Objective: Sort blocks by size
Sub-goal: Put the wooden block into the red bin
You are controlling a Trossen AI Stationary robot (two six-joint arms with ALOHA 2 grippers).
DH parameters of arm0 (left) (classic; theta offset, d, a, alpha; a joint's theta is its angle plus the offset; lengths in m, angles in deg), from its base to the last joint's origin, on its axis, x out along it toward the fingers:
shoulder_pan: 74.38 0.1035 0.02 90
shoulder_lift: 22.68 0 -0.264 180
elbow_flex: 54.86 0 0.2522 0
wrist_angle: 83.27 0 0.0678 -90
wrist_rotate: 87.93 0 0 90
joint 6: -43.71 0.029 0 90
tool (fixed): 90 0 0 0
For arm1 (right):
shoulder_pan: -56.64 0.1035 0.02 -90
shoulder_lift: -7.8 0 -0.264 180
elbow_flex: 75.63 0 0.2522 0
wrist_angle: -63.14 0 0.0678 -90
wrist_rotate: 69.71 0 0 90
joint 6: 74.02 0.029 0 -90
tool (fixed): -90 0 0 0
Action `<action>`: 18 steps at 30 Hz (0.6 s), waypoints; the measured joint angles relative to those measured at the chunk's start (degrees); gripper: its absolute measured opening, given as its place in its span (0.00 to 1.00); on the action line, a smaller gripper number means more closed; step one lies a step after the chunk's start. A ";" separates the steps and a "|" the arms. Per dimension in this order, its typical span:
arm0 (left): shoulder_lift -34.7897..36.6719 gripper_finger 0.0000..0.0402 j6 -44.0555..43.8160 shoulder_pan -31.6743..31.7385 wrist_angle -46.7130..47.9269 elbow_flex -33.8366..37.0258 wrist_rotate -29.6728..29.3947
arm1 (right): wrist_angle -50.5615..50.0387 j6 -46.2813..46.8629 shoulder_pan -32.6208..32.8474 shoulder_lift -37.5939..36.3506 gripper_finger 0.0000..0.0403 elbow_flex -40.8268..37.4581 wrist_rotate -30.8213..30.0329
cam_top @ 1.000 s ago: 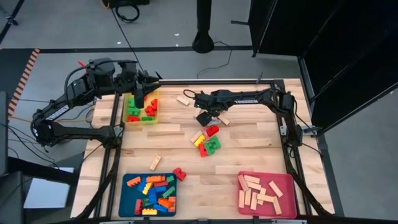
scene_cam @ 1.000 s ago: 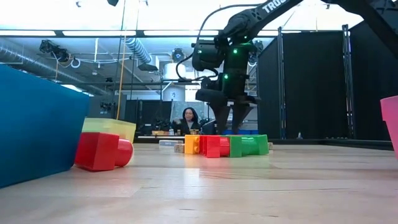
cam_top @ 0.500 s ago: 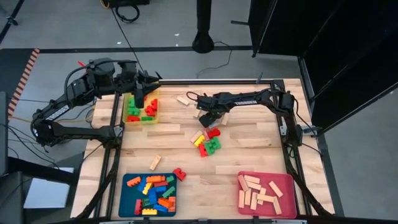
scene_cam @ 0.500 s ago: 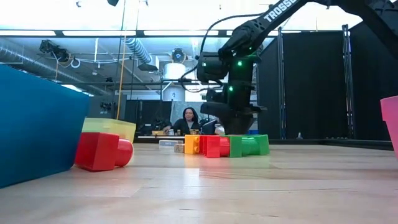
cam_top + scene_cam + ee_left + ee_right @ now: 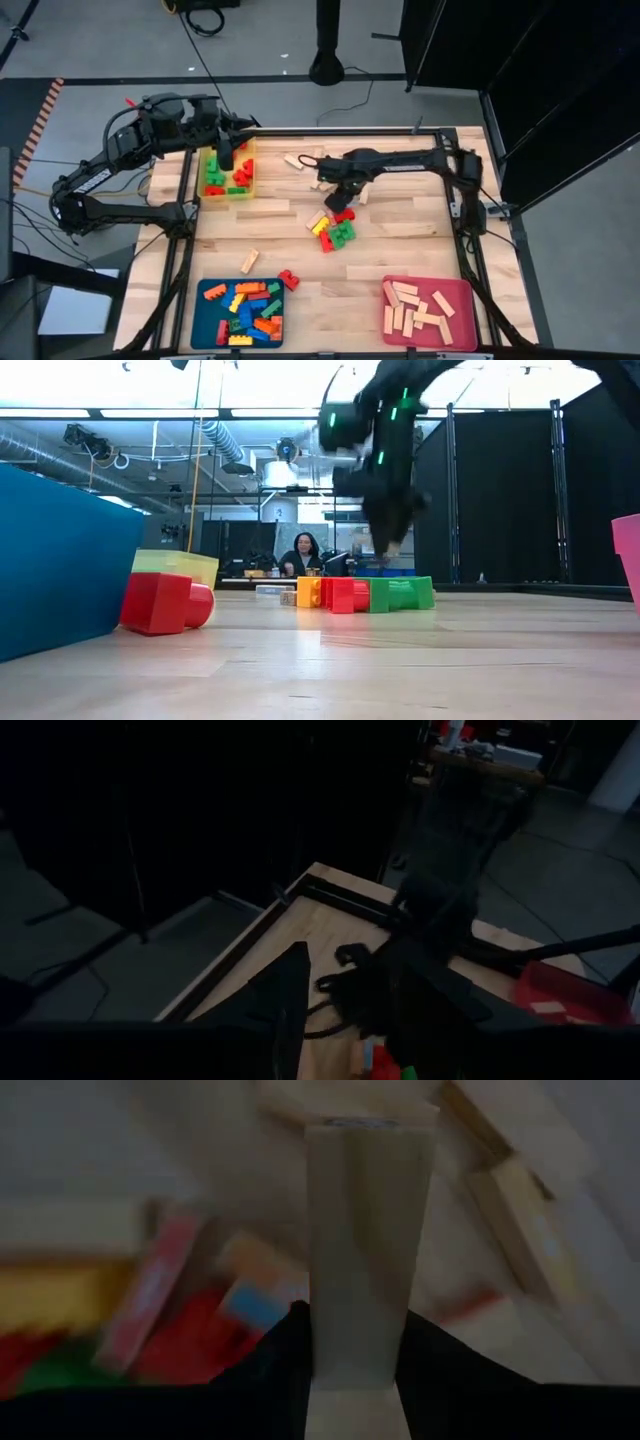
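My right gripper [image 5: 335,195] hangs over the far side of a cluster of studded blocks [image 5: 335,228], shut on a pale wooden bar [image 5: 365,1250]. In the low view it is a blurred shape [image 5: 385,525] well above the red, yellow and green blocks [image 5: 365,594]. My left gripper [image 5: 228,152] waits above the yellow tray [image 5: 246,187], which holds red and green blocks. Its fingers [image 5: 290,1010] stand apart with nothing between them. A wooden bar [image 5: 249,261] and a red block [image 5: 288,279] lie flat on the table nearer the front. My right gripper pinches the wooden bar between its two fingers [image 5: 285,1370], on the bar's two long sides near one end [image 5: 350,1345]. The fingers come from above and lie across the bar. The bar sticks out to one side of the fingers, clear of the table.
A blue tray [image 5: 208,312] with several coloured blocks sits at the front left, and a pink tray [image 5: 462,300] with several wooden bars at the front right. More wooden bars lie near the far edge [image 5: 293,160]. A person sits in the room behind [image 5: 303,550].
My right gripper has sunk onto the table just beyond the block cluster and shut on a wooden bar. It has then risen with the bar, which is now clear of the table. The cluster has stayed where it was.
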State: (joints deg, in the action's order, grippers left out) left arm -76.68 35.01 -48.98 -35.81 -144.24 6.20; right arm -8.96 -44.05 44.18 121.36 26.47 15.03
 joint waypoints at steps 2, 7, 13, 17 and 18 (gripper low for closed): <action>0.00 0.36 -0.46 0.00 0.00 -0.02 -0.02 | -3.57 0.24 2.14 -3.39 0.30 1.33 0.59; -0.46 0.36 -0.79 -0.01 0.42 -0.02 0.21 | -10.05 6.79 15.50 -14.13 0.30 1.18 4.63; -3.33 0.36 -0.94 -0.02 0.12 -0.06 4.25 | -15.06 28.77 41.39 -19.71 0.30 -0.07 5.38; -5.80 0.36 -2.04 -0.02 -1.34 -0.06 7.77 | -14.41 45.52 53.20 -19.11 0.30 -0.16 4.00; -6.54 0.36 -2.51 -0.02 -1.63 -0.06 8.67 | -14.23 48.29 54.82 -18.35 0.30 -0.15 4.49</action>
State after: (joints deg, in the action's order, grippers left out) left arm -83.22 32.50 -49.00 -37.43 -144.30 14.87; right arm -23.19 4.24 99.00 103.01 26.33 19.52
